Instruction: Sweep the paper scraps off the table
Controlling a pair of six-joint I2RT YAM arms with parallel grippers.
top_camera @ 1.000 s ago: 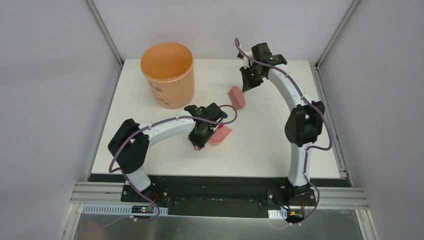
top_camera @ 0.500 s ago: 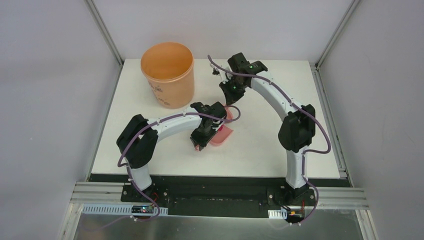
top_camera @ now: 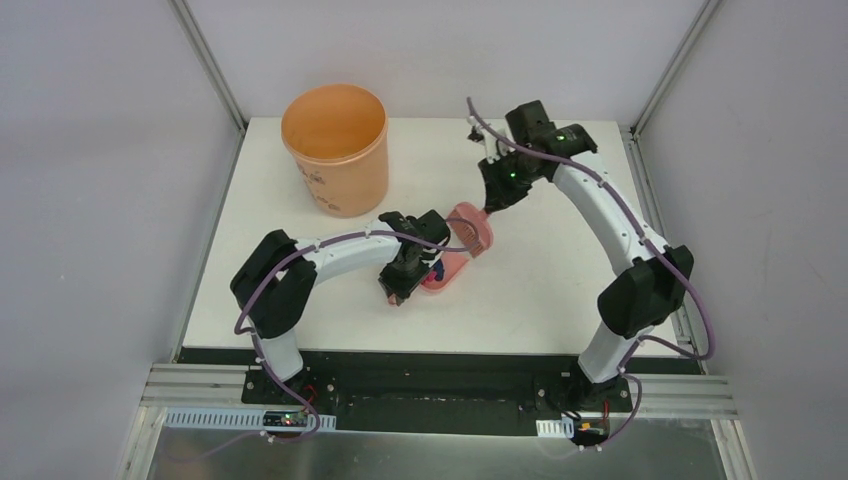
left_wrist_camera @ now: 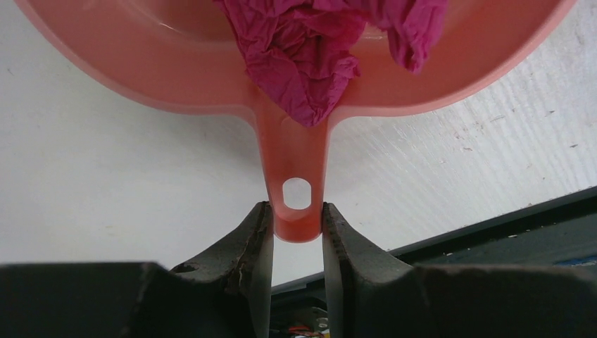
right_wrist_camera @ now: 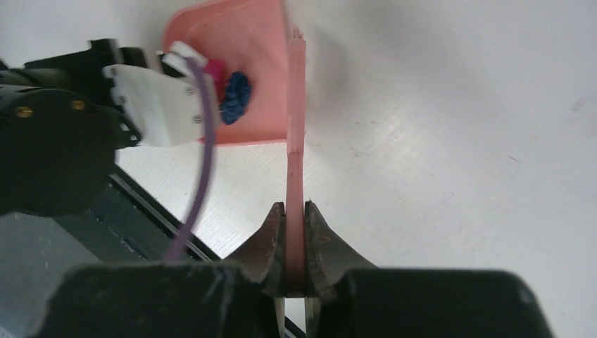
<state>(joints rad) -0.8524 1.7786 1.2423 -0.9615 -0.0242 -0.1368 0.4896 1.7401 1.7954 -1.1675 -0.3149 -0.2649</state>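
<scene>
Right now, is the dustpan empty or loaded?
Loaded: a crumpled magenta wad lies inside the dustpan, and the right wrist view shows a dark blue wad beside it.

orange bucket [top_camera: 335, 160] back left, pink dustpan [top_camera: 447, 271], pink brush [top_camera: 473, 230]

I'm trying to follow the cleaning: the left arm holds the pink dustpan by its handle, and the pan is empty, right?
Not empty. The left end effector does hold the pink dustpan by its handle, but crumpled magenta paper lies in the pan, as the left wrist view shows.
</scene>
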